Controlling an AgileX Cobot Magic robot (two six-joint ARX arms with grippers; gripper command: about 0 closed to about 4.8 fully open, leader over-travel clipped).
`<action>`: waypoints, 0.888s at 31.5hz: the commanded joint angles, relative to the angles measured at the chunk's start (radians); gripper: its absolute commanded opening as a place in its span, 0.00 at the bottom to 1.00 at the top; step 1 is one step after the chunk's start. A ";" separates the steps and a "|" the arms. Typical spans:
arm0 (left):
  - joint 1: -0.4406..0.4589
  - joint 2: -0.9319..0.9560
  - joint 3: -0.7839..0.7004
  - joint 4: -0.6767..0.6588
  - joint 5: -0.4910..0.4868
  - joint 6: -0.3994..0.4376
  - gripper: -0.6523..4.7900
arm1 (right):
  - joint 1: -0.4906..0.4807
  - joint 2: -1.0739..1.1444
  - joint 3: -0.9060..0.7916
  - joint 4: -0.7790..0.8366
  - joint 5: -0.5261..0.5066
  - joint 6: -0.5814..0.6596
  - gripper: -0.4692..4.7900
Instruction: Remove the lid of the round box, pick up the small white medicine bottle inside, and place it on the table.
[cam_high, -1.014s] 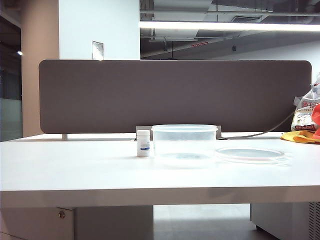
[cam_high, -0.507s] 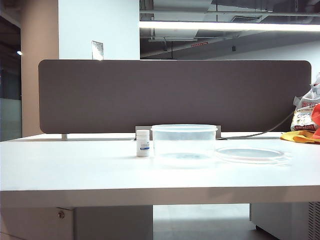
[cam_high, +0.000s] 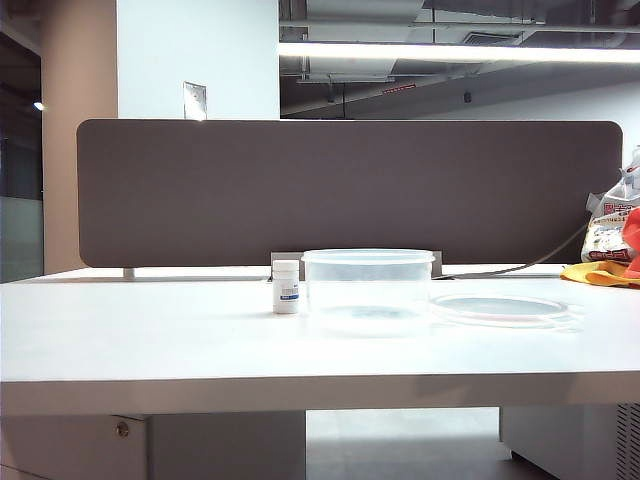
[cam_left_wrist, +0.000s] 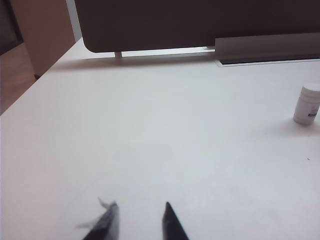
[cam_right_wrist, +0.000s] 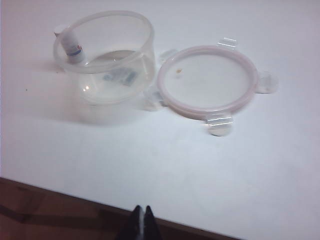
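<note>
The small white medicine bottle stands upright on the table, just left of the round box, which is uncovered. The lid lies flat on the table to the box's right. Neither arm shows in the exterior view. In the left wrist view my left gripper hangs open over bare tabletop with nothing between its fingers, and the bottle stands well off to one side. In the right wrist view my right gripper is shut and empty at the table's front edge, short of the box, the lid and the bottle behind the box.
A dark divider panel runs along the back of the table. A plastic bag and an orange cloth lie at the far right, with a cable leading to them. The table's front edge lies under my right gripper.
</note>
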 joint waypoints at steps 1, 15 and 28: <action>0.000 0.000 0.000 0.008 0.005 0.001 0.33 | 0.001 -0.001 0.005 0.008 0.001 0.003 0.09; 0.001 0.000 0.000 0.008 0.005 0.001 0.33 | 0.011 -0.189 0.005 0.003 0.073 -0.217 0.09; 0.000 0.000 0.000 0.008 0.005 0.001 0.33 | -0.079 -0.509 -0.362 0.426 0.072 -0.019 0.09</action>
